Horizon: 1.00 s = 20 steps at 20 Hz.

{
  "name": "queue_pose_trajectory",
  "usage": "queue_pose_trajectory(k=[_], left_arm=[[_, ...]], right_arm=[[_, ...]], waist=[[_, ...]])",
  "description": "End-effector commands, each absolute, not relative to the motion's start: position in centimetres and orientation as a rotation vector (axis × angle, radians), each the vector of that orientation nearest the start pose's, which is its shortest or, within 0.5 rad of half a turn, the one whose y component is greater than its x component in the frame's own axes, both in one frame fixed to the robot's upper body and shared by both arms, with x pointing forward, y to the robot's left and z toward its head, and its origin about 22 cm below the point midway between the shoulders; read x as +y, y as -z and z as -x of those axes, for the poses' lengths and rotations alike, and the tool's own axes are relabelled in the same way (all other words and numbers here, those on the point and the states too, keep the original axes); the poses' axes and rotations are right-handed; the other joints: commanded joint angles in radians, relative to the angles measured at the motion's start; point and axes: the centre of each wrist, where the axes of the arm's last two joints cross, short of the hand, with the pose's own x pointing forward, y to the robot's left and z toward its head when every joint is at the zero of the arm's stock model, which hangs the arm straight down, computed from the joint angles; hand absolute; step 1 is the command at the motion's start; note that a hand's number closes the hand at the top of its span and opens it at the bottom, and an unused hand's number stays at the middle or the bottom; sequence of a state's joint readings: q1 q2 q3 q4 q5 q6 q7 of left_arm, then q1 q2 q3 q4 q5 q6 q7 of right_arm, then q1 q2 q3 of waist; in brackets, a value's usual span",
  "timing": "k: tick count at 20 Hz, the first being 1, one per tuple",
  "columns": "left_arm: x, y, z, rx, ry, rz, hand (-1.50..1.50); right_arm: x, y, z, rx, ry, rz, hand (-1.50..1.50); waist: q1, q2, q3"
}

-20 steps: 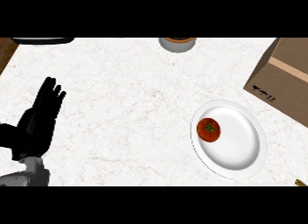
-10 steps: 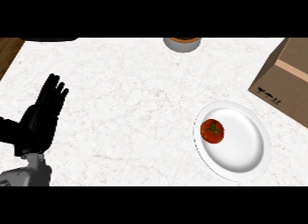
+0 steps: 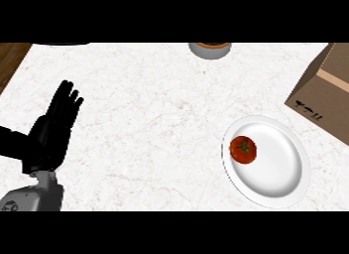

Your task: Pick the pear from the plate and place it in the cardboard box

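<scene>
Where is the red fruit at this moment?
In the head view, the red fruit lies on the left part of the white plate, at the view's right side; the cardboard box stands beyond the plate, toward the upper right.

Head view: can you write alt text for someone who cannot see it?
A red round fruit with a green stem lies on a white plate on the marbled counter. A cardboard box stands at upper right; the left hand rests open at the left.
</scene>
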<state>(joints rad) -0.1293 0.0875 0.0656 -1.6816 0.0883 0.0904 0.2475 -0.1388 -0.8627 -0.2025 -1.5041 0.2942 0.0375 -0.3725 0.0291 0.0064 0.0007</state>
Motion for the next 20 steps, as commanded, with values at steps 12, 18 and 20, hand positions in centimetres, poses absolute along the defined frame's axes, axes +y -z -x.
queue_pose_trajectory(k=[12, 18, 20], left_arm=[[23.6, -5.8, -27.3, -1.561, -0.068, -0.009, 0.00], [24.9, -6.2, -27.3, -1.577, -0.075, -0.043, 0.00], [25.0, -5.6, -27.5, -1.572, -0.076, -0.032, 0.00]], right_arm=[[-47.5, -11.6, -31.7, -1.220, -1.376, 1.023, -1.50], [-46.0, -10.2, -34.4, -1.591, -1.140, 0.933, -1.50], [-46.2, -10.5, -34.7, -1.752, -1.032, 0.932, -1.50]], waist=[[0.032, 0.013, 0.001], [0.012, 0.007, 0.003], [0.014, 0.011, 0.004]])
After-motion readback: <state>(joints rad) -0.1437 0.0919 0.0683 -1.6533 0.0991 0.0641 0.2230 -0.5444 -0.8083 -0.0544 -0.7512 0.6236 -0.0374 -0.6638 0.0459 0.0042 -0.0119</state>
